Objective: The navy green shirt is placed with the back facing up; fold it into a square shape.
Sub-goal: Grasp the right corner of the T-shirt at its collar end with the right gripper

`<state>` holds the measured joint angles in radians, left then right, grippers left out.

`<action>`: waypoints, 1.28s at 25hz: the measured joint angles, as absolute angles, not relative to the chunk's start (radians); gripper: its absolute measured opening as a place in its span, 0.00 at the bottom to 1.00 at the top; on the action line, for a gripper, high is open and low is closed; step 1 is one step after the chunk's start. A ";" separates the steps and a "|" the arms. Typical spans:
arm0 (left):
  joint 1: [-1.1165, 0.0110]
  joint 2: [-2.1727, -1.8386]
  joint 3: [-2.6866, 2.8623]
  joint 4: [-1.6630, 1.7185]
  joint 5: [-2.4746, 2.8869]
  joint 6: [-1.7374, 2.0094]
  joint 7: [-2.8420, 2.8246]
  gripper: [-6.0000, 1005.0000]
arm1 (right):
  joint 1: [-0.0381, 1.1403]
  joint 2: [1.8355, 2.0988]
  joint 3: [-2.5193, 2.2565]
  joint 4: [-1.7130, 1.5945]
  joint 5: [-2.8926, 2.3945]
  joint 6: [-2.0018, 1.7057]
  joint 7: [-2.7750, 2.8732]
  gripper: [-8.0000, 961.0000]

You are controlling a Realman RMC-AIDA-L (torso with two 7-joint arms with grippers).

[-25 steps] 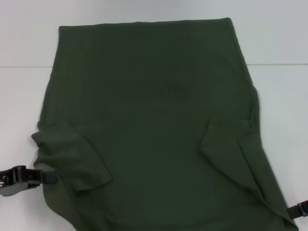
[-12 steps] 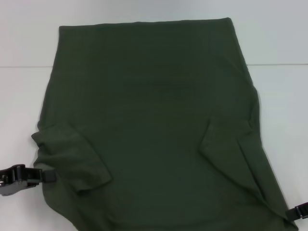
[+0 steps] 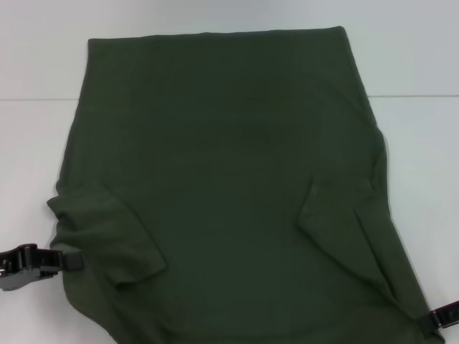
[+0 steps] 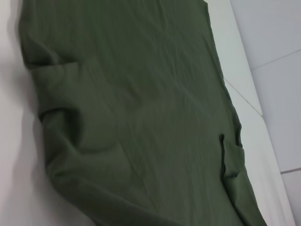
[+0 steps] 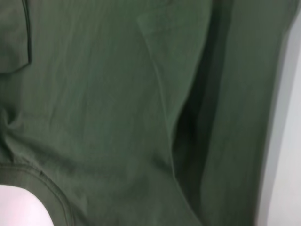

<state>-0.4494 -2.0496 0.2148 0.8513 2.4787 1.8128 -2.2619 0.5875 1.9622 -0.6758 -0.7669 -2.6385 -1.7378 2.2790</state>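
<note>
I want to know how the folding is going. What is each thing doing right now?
navy green shirt: spread flat on the table, plain side up, both sleeves folded in over the body, not yet a square.
left end effector: at the shirt's near left edge, touching the cloth.
right end effector: at the shirt's near right corner, mostly out of view.
white table: bare beside the shirt.

The navy green shirt [image 3: 222, 179] lies flat, plain side up; both sleeves folded inward.
</note>
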 joint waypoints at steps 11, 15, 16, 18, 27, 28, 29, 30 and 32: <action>-0.452 -2.048 0.215 0.851 2.479 1.810 -2.263 0.04 | 0.600 1.983 -0.699 -0.764 -2.640 -1.729 2.285 0.70; -0.454 -2.048 0.215 0.851 2.479 1.808 -2.263 0.04 | 0.611 1.999 -0.707 -0.763 -2.638 -1.727 2.287 0.70; -0.454 -2.048 0.215 0.851 2.479 1.806 -2.263 0.04 | 0.614 2.003 -0.707 -0.762 -2.636 -1.727 2.286 0.70; -0.454 -2.048 0.215 0.851 2.479 1.803 -2.263 0.04 | 0.623 2.009 -0.705 -0.762 -2.632 -1.729 2.282 0.69; -0.456 -2.046 0.215 0.840 2.479 1.799 -2.263 0.04 | 0.640 2.014 -0.705 -0.762 -2.593 -1.740 2.281 0.64; -0.456 -2.046 0.215 0.840 2.478 1.799 -2.263 0.04 | 0.640 2.015 -0.707 -0.762 -2.596 -1.740 2.280 0.64; -0.456 -2.046 0.215 0.840 2.478 1.799 -2.263 0.04 | 0.640 2.016 -0.709 -0.761 -2.599 -1.739 2.278 0.63; -0.457 -2.046 0.215 0.840 2.478 1.799 -2.263 0.04 | 0.640 2.016 -0.710 -0.760 -2.599 -1.738 2.277 0.63; -0.457 -2.045 0.215 0.839 2.478 1.799 -2.263 0.04 | 0.637 2.016 -0.711 -0.758 -2.600 -1.734 2.278 0.62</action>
